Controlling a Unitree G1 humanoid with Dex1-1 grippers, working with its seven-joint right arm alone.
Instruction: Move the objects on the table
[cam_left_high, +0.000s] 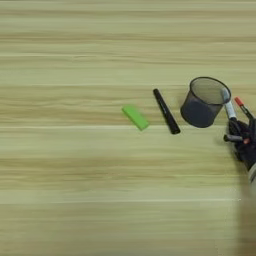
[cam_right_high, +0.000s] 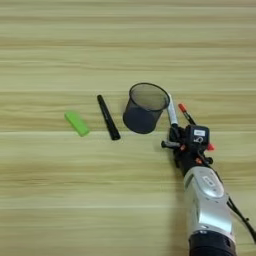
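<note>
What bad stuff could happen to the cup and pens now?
1. The gripper is at the white marker, which lies right against the mesh cup. Lifting the marker might nudge the cup or tip it over.
2. A pen with a red tip lies just right of the marker, so the fingers could knock it away.
3. If the cup rolls left, it may hit the black marker.

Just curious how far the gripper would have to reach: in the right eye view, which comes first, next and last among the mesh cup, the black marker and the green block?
From the right gripper:
1. Mesh cup, just up and to its left.
2. Black marker, lying left of the cup.
3. Green block, farthest left.
</note>
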